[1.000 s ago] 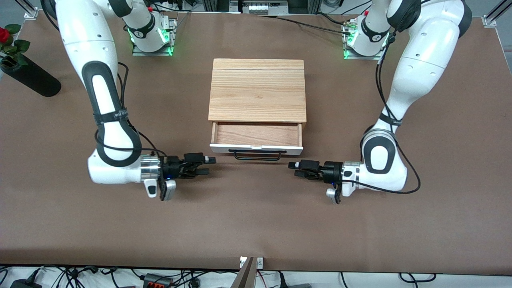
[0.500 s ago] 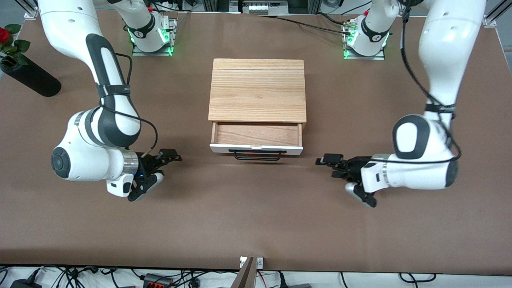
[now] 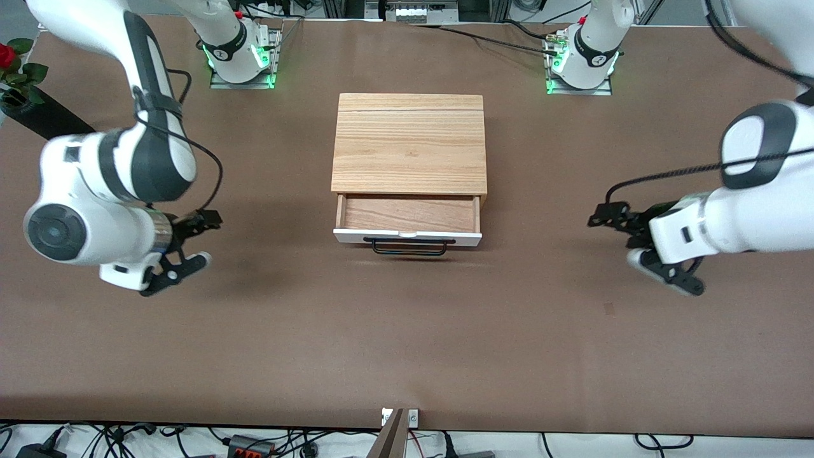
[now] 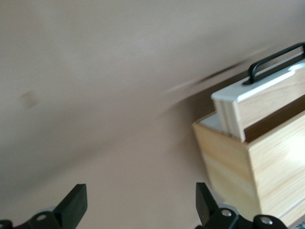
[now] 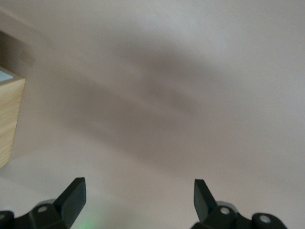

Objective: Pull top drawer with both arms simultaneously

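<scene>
The top drawer [image 3: 407,219] sits mid-counter, already pulled partway out of the wooden casing [image 3: 409,143], its wooden tray showing. White front and black bar handle [image 3: 409,246] face 6 o'clock in the front view. The handle's long axis runs 9-to-3, from one arm's end of the counter to the other.

Left hand [image 3: 612,215] hangs over bare counter [image 3: 407,343] toward the left arm's end, fingers spread wide, holding nothing. The handle lies toward 9 o'clock from it, well apart. In its wrist view the hand [image 4: 138,202] has the drawer corner and handle off to one side.

Right hand [image 3: 197,234] is over the right arm's end, also wide open and empty, with the handle toward 3 o'clock.

Both hands sit roughly equally far from the handle ends, neither clearly nearer. The pull looks done or nearly so. Any further pull would need each hand to come inward along the handle's axis.
</scene>
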`<action>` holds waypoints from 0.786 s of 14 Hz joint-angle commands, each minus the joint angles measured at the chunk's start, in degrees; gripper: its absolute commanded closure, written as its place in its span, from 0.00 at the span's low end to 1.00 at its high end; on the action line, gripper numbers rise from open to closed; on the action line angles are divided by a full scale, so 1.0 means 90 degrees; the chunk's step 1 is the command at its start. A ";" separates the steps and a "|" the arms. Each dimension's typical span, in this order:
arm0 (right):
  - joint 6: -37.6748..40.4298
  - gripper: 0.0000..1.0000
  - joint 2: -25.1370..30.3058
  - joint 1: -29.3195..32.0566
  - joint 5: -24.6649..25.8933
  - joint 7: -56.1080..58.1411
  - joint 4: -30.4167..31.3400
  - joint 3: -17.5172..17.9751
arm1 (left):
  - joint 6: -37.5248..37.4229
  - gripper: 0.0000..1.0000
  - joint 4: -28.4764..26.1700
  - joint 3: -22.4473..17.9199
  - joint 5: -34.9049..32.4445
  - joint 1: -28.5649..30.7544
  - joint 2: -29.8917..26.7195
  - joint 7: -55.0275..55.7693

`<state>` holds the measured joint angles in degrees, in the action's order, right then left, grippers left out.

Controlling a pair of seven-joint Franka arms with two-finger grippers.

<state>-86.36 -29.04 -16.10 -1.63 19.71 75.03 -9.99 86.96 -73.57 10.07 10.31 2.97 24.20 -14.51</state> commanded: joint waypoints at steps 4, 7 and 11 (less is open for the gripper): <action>0.1012 0.00 0.0969 -0.0038 0.1138 -0.0413 0.0091 -0.0022 | 0.0022 0.00 -0.1654 -0.0260 -0.0901 -0.0008 -0.1875 0.0157; 0.0934 0.00 0.1536 0.0380 0.0624 -0.0432 0.0188 0.0095 | 0.0279 0.00 -0.2411 -0.0172 -0.0920 -0.0037 -0.2405 0.0653; -0.0271 0.00 0.2676 0.0743 0.0259 -0.0987 0.1979 0.0124 | 0.0348 0.00 -0.2919 -0.0007 -0.1242 -0.0096 -0.2767 0.0782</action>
<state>-81.23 -12.41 -10.69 1.50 14.73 80.43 -10.30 88.14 -95.46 8.78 1.58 2.23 2.84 -8.79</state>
